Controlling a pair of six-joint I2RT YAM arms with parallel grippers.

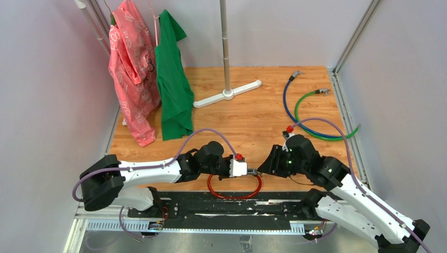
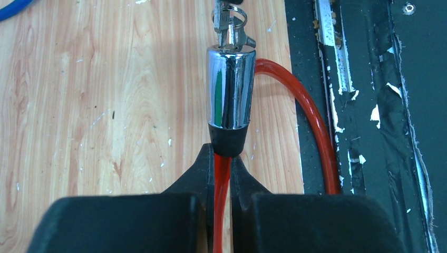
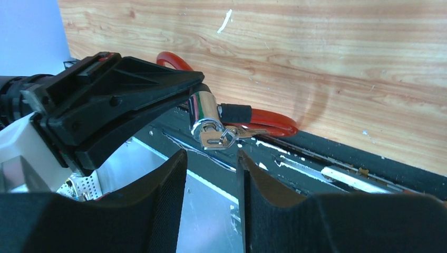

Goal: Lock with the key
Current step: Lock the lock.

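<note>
Two arms show in the top view, the left arm (image 1: 153,169) and the right arm (image 1: 363,197). Their tips nearly meet above one red cable (image 1: 232,197) looped at the near edge of the wooden table (image 1: 253,116). Two garments hang at the back left, one pink shirt (image 1: 129,79) and one green shirt (image 1: 173,84), beside one stand (image 1: 226,52). Two loose cables, one blue cable (image 1: 284,100) and one green cable (image 1: 300,103), curl at the back right. What lies between the arm tips is too small to read from above.

From the left wrist, the left gripper (image 2: 222,158) is clamped tight on the red cable, just under the black collar of one chrome lock barrel (image 2: 229,89). The key (image 2: 224,29) stands in the barrel's far end with one ring (image 2: 240,18), close to the top edge.

From the right wrist, the right gripper (image 3: 211,158) is about half open and holds nothing. The key sits just beyond its fingertips. A second small piece on the ring points right and is hard to make out. The left gripper sits at the barrel's rear.
</note>
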